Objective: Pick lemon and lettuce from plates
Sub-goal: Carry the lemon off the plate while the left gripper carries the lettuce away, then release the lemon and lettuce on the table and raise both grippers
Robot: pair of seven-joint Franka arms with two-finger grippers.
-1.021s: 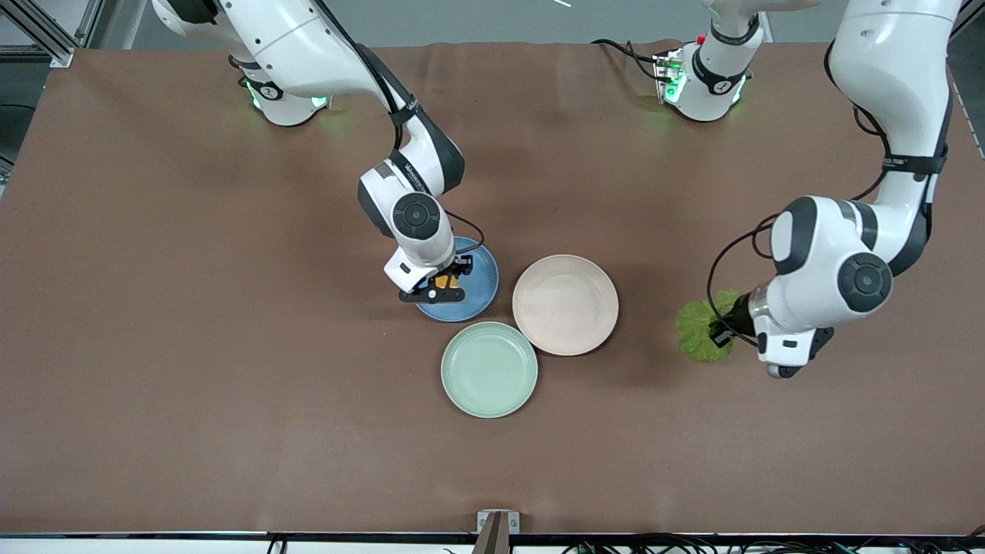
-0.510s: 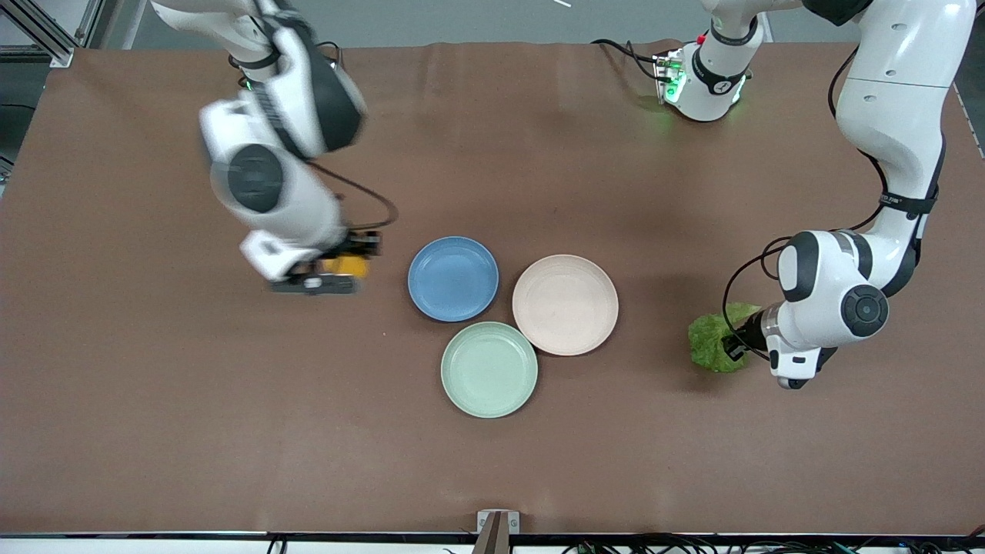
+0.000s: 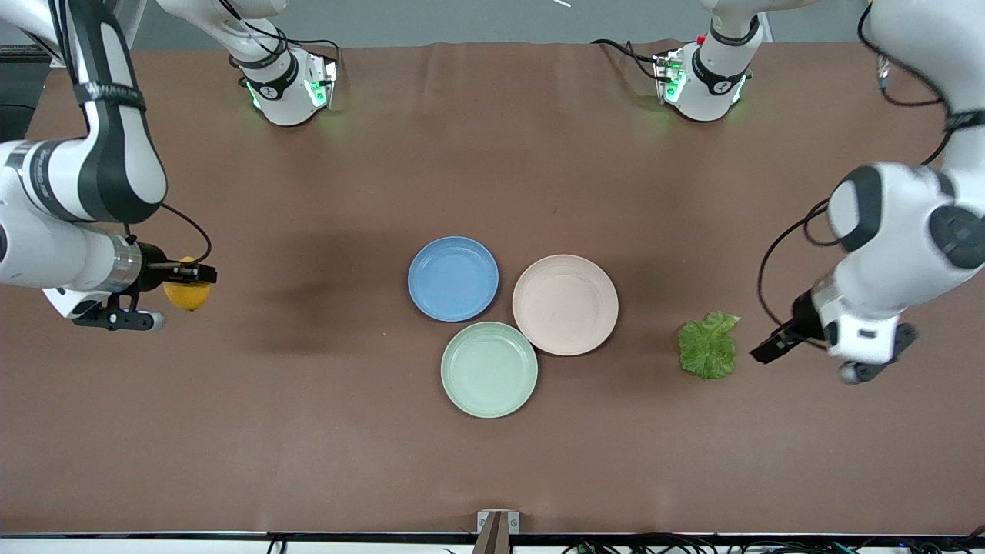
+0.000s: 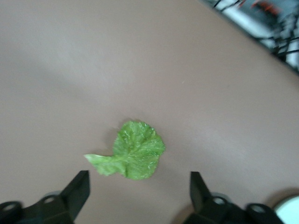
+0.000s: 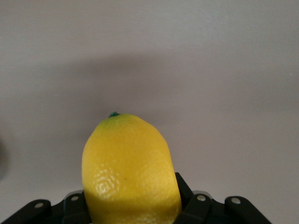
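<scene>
- My right pincer [image 3: 188, 286] pinches the lemon [image 3: 187, 295] over bare surface [image 3: 308, 431] toward the right arm's end.
- My left pincer [image 3: 768, 350] is spread, high up and well clear of the lettuce [image 3: 708, 345], which lies flat on the surface.
- The blue plate [image 3: 453, 278] and beige-pink plate [image 3: 565, 305] hold nothing.

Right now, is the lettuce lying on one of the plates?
No, the lettuce lies flat on the bare table, apart from the beige-pink plate, toward the left arm's end.
</scene>
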